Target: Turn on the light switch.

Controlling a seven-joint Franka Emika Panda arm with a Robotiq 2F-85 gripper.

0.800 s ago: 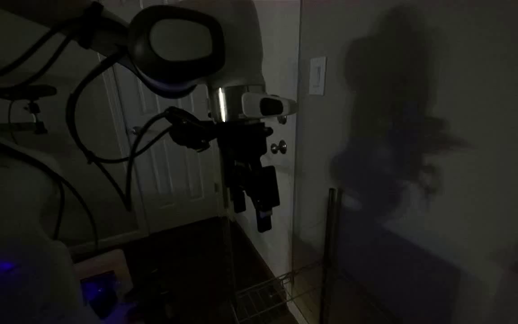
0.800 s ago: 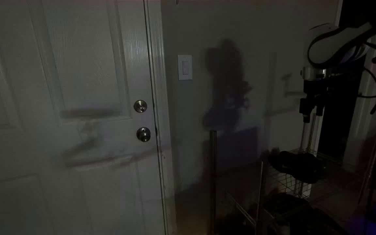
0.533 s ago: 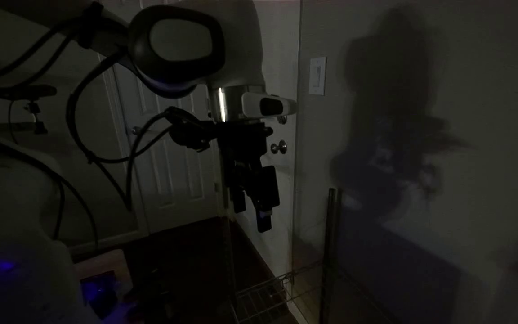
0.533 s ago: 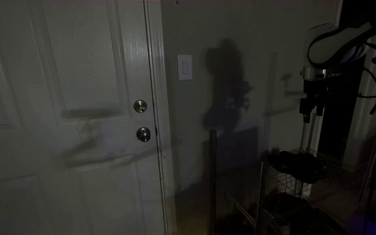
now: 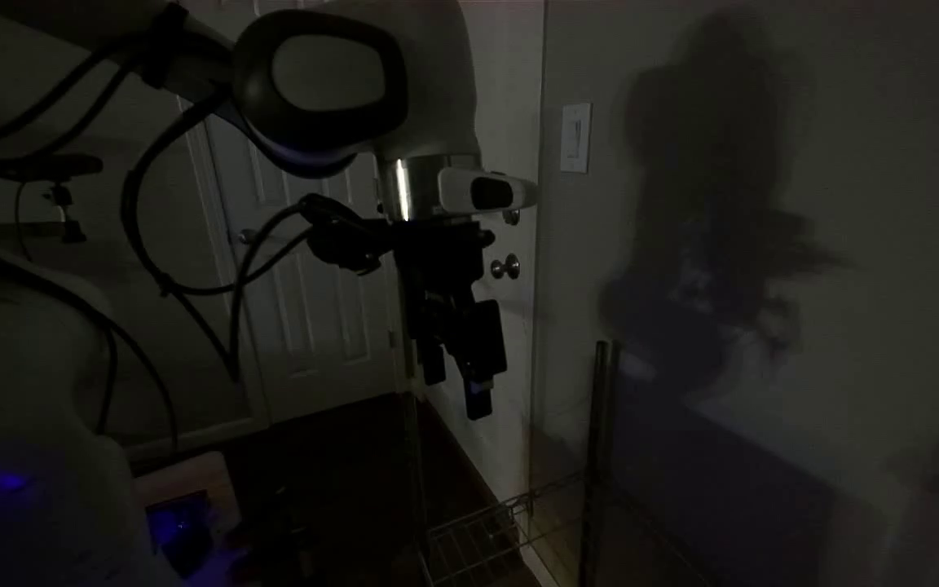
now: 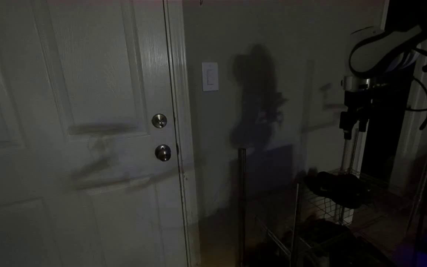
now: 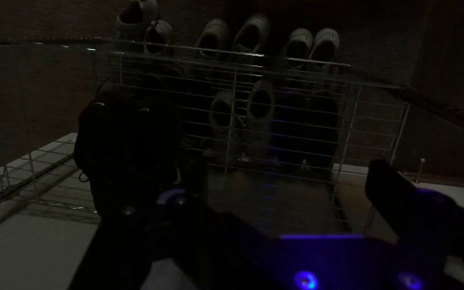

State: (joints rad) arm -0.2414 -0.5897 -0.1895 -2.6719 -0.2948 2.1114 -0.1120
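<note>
The gripper [image 5: 456,399] points downward with its jaws standing well apart; the wire rack [image 7: 256,55] shows through the gap in the wrist view. In both exterior views, the light switch [image 6: 210,76] is mounted on the wall [image 6: 213,122], well apart from the gripper and just beside the door frame [image 6: 179,74].

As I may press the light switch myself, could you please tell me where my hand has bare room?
Bare wall shows between the light switch and door frame, and below the switch towards the metal post. Crowded: the wire rack, shoes showing on and past it.
</note>
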